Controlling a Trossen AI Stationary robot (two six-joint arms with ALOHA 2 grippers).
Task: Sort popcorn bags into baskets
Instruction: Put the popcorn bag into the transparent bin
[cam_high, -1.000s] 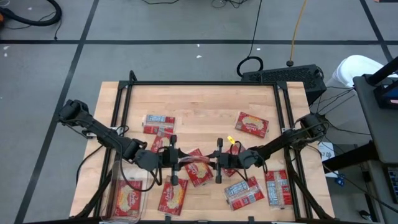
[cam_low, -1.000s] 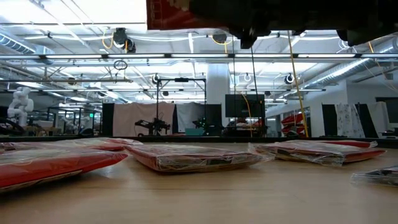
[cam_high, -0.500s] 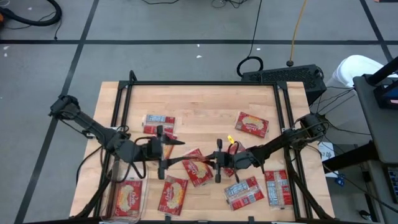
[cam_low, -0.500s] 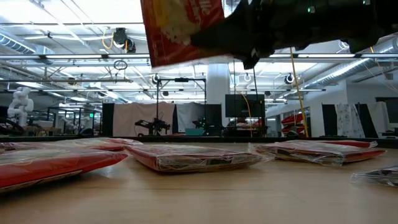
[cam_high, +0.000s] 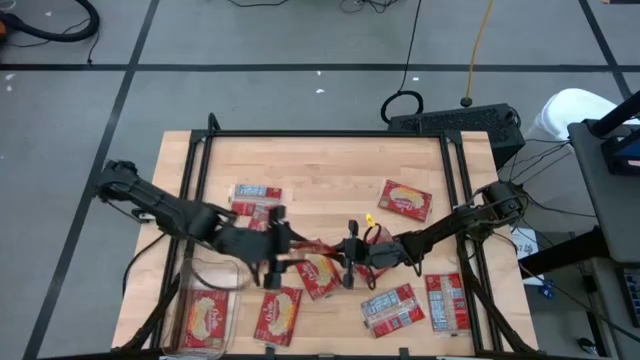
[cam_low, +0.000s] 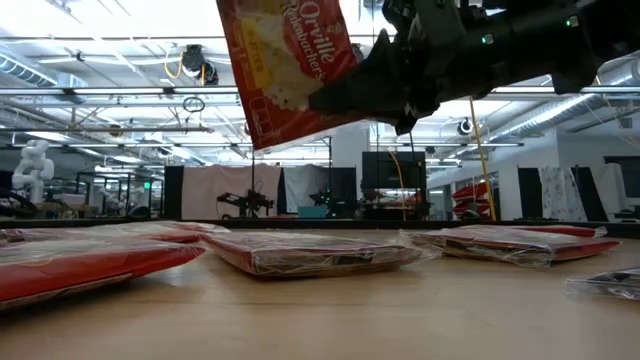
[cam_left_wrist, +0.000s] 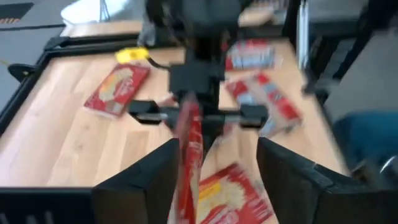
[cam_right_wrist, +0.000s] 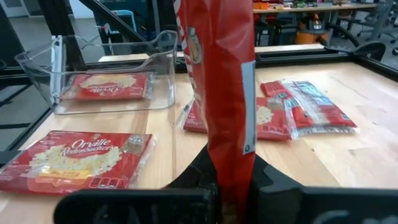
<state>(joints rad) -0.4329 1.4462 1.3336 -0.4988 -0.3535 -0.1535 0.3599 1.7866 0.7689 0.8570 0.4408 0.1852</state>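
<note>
Above the table's middle, a red popcorn bag (cam_high: 312, 250) is in the air, turned edge-up, with my right gripper (cam_high: 348, 256) shut on it. My left gripper (cam_high: 276, 256) faces it from the left, open. In the left wrist view its fingers stand on either side of the bag's (cam_left_wrist: 189, 146) near end; whether they touch it is blurred. The see-through basket (cam_high: 190, 272) stands at the near left with one bag (cam_high: 205, 320) lying flat inside. Several other bags lie flat on the table, such as those at the far left (cam_high: 256, 198) and far right (cam_high: 404, 200). My right gripper pinches one short end of the bag (cam_right_wrist: 231, 163) between its two fingers. The fingers come in level from the table's right side. The bag (cam_low: 290, 70) is lifted clear of the table and juts from the fingers toward my left gripper, its faces upright and slightly tilted.
Loose bags lie under and near the grippers (cam_high: 320, 277), at the near middle (cam_high: 278, 313) and at the near right (cam_high: 392, 308), (cam_high: 447, 302). A black frame (cam_high: 330, 133) rims the table. Bare wood lies along the far side.
My left gripper has opened and let go of the bag, drawn back toward the table's left edge, then come back toward it. The bag stays in my right gripper and has swung further down into the low view, showing more of its printed face.
</note>
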